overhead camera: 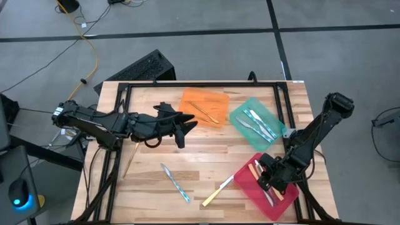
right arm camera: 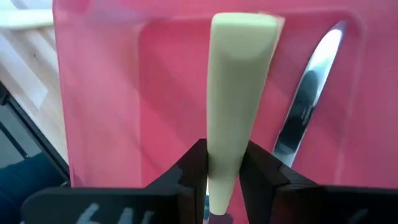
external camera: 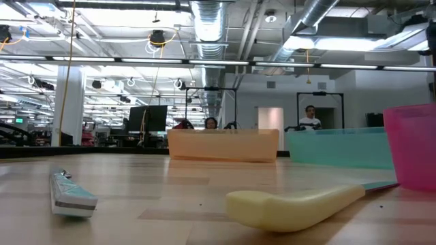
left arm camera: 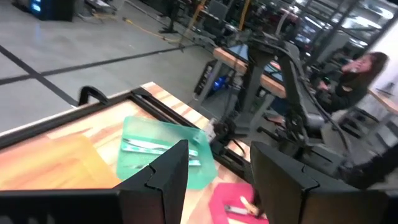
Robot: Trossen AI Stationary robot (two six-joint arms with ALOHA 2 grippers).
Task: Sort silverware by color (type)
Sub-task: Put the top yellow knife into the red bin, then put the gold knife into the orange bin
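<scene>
Near edge of the table: a yellow-handled utensil lies loose on the bare wood, slanted, its silver end pointing toward the red tray; in the low view its pale handle fills the foreground.
Left of it: a blue-handled utensil lies alone on the wood, also slanted; the low view shows its handle end.
Near left: a thin gold utensil lies on the wood close to the table's left rail, just beside the left arm.
Near right corner: red tray, tilted to the table edges, holding yellow-handled pieces and a silver knife blade.
Right gripper: it sits low over the red tray, its fingers pinching a pale yellow handle from both sides; the handle runs away from the wrist camera above the tray floor, beside the knife blade.
Middle left: left gripper hovers over bare wood just near of the orange tray, its two dark fingers spread with nothing between them.
Far middle: orange tray with gold utensils lying slantwise in it.
Far right: green tray with blue-handled utensils side by side inside.
Beyond the table: people stand in the workshop in the low view, and a seated person shows in the left wrist view.
</scene>
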